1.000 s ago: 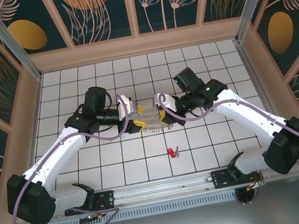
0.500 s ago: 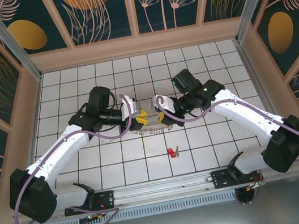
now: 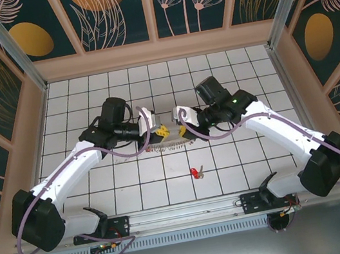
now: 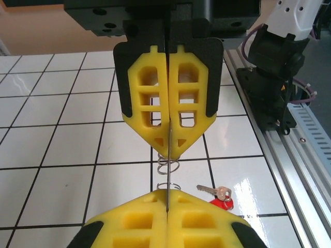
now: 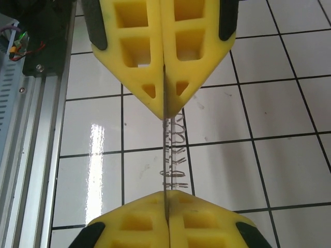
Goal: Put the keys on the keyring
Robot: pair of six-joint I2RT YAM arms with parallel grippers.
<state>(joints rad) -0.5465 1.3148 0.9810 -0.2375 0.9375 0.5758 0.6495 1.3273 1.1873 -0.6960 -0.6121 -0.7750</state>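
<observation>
Ring-holding step: left pincer (image 3: 159, 133) and right pincer (image 3: 185, 129) both pinch the keyring (image 3: 173, 141) at frame centre. A red key (image 3: 196, 173) lies below on the counter (image 3: 140, 184). Next, likely, one pincer must release and fetch it.

Top cam hangs high above & behind the arm bases (image 3: 108, 227), tilted steeply down, taking in the whole tiled tabletop (image 3: 129, 192) w/ the bases at frame bottom. Left wrist cam sits v. close behind the left claw (image 4: 167, 192) at frame bottom, facing the right claw (image 4: 169, 154) at top centre, rail (image 4: 289, 155) at right edge. Right wrist cam mirrors it from the opposite side, rail at left; both share the keyring (image 5: 173, 155) stretch betw. claw tips & the tiles under it, which top cam shows mid-frame.
</observation>
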